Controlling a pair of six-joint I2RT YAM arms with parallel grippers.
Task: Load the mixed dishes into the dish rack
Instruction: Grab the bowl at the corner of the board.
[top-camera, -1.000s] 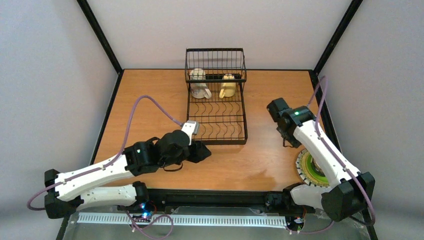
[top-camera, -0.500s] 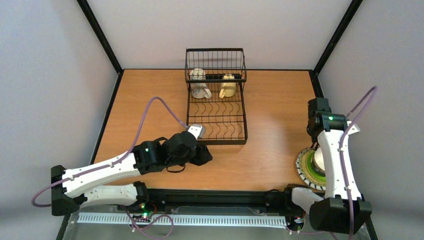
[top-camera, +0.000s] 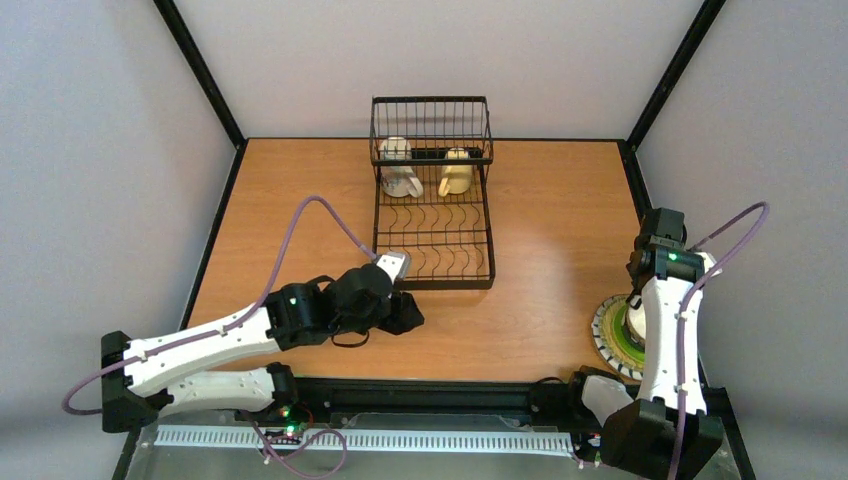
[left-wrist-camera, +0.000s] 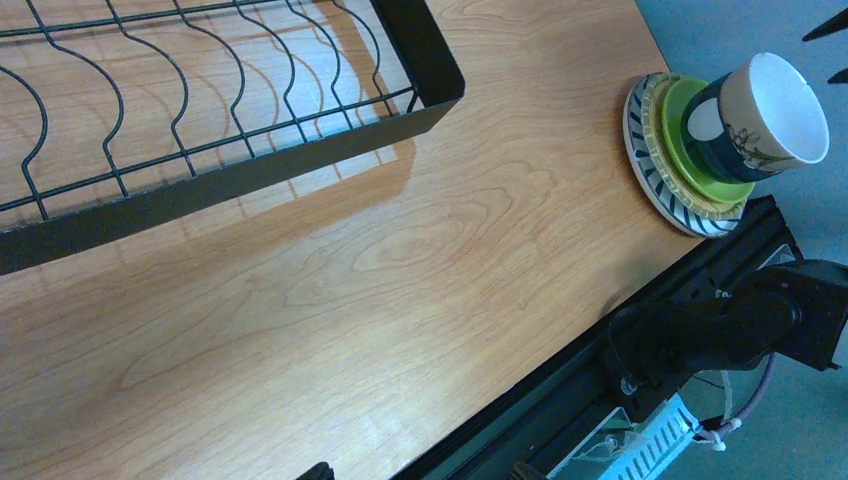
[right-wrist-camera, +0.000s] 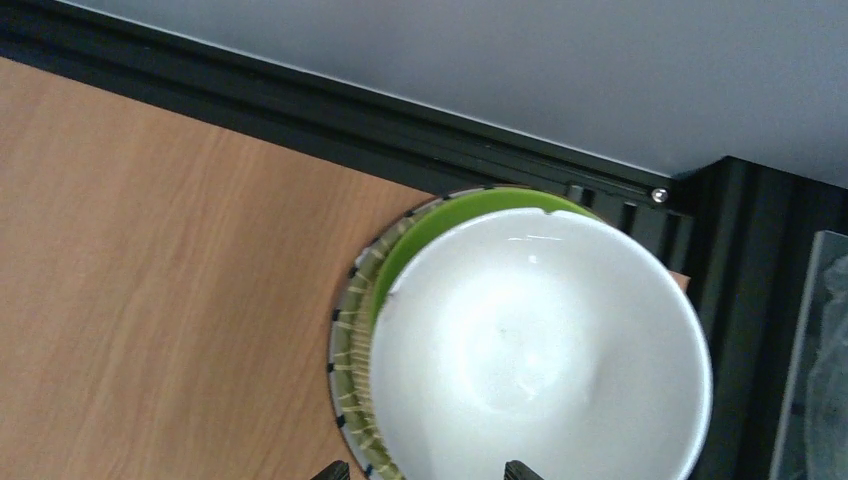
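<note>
Pale grey walls (top-camera: 450, 50) enclose a wooden table (top-camera: 540, 270) of orange-brown grain, with a black rail (top-camera: 440, 392) along its near edge.

1. Black wire dish rack (top-camera: 432, 215): stands at the far middle of the table. Its long tray of curved slots faces the arms, and its taller basket section sits at the far end.
2. White mug (top-camera: 400, 172): in the basket section, left side.
3. Smaller cream-yellow mug (top-camera: 457, 174): in the same section, right side, apart from the white mug.
4. Stack of dishes: at the table's near right corner, well apart from the rack. From the bottom up:
   - white plate with a dark striped rim (left-wrist-camera: 655, 185)
   - cream-yellow plate
   - lime-green plate (left-wrist-camera: 676, 140)
   - teal-and-white bowl (left-wrist-camera: 712, 130) with a small motif (left-wrist-camera: 775, 110), topmost
5. Left gripper (top-camera: 403, 312): low over the table, just beside the rack's near left corner. Its jaws are spread wide with nothing between them.
6. Right gripper (right-wrist-camera: 428, 470): directly above the stack, pointing down into the bowl. Two fingertips show at the lower edge of its wrist view, standing apart and gripping nothing. Whether they touch the bowl cannot be told.
</note>
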